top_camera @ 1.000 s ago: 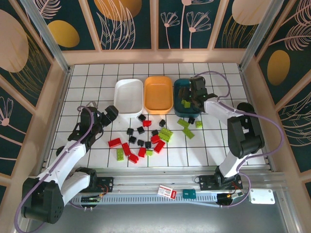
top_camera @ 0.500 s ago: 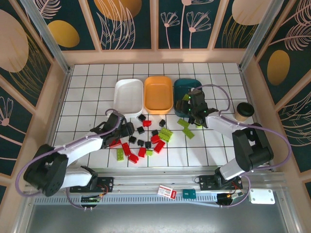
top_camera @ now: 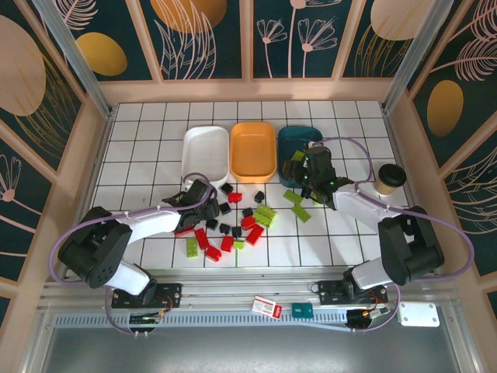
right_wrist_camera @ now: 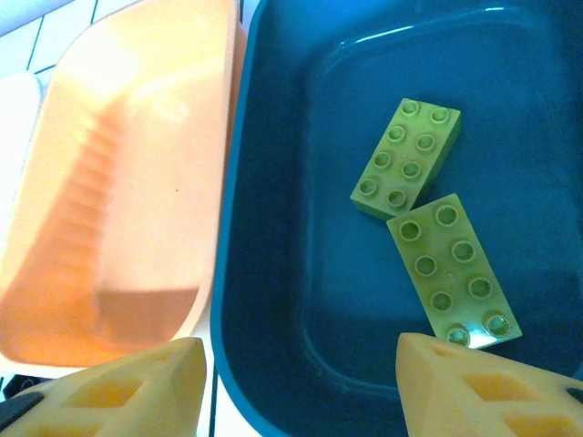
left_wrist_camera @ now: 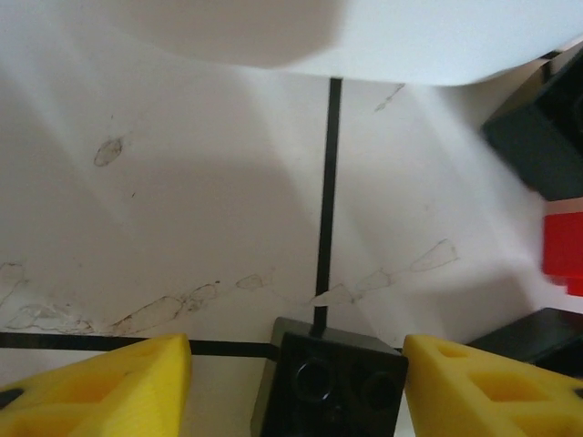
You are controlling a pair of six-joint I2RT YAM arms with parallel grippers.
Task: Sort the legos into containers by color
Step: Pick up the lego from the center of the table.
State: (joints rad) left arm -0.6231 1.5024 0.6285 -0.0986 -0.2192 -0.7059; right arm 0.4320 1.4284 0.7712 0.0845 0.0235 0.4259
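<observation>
Left gripper point(left_wrist_camera: 296, 357): yellow fingers spread low over the table, one on each side of a black brick point(left_wrist_camera: 332, 382); in the wrist view the finger on the right meets the brick's edge, while a gap shows beside the other
Black brick: studs up, sitting on a black grid line of the white table point(left_wrist_camera: 182, 209), near the white tray point(top_camera: 206, 155)
Beside it: a red brick point(left_wrist_camera: 565, 255) and two more black bricks point(left_wrist_camera: 547, 137) lie just to one side
Right gripper point(right_wrist_camera: 301, 350): fingers spread with nothing between them, hanging over the near rim of the dark teal tray point(right_wrist_camera: 310, 182)
Dark teal tray: holds two lime-green bricks point(right_wrist_camera: 407, 157), studs up, lying flat and just beside each other
Orange tray point(right_wrist_camera: 137, 182): next to the teal one, rims close together; the white tray sits on its other side
Loose legos point(top_camera: 233, 221): red, green and black bricks scattered on the table between the two arms, in front of the trays
Paper cup point(top_camera: 390, 177): black-lidded, upright, beside the right arm and apart from the trays
</observation>
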